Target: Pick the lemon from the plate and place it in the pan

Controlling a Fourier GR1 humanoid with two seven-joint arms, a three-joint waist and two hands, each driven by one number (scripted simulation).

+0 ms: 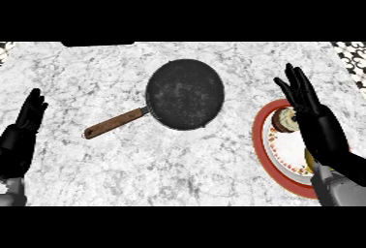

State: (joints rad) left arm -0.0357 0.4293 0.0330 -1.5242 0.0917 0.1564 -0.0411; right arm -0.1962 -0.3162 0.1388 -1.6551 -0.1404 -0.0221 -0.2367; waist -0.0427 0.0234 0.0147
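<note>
A black pan (185, 94) with a brown wooden handle (114, 123) lies in the middle of the marble counter, and nothing is in it. At the right stands a red-rimmed plate (262, 145) with a white patterned inside. A round cream-and-brown thing (285, 120), apparently a doughnut, rests on the plate's far part. My right hand (309, 104) hovers over the plate just right of it, open, fingers straight and pointing away. A yellowish sliver (309, 158) peeks out beside that wrist; I cannot tell what it is. My left hand (25, 121) is open and rests at the left edge.
A dark flat object (97, 43) shows at the counter's far edge, top left. A patterned surface (352, 53) borders the counter at the top right corner. Bare marble (178, 164) stretches between the pan and the near edge.
</note>
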